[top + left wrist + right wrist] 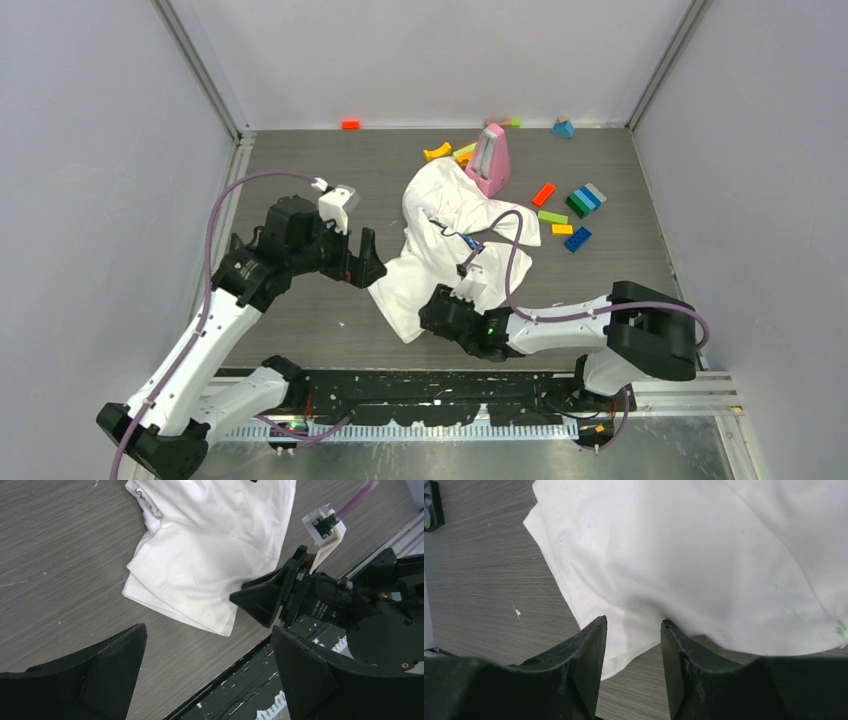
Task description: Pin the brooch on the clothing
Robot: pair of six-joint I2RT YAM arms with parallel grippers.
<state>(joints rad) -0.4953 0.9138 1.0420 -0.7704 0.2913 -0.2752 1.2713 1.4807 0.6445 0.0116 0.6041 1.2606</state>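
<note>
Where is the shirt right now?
In the top view the shirt lies crumpled slightly right of centre, just in front of the pink object, its near edge between the fingers of the right gripper.

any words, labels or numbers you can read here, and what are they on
No text can be read in any view.
On the shirt: a small dark print, too small to read.
At the top edge of the left wrist view: a dark mark on the shirt, cut off, unreadable.
</note>
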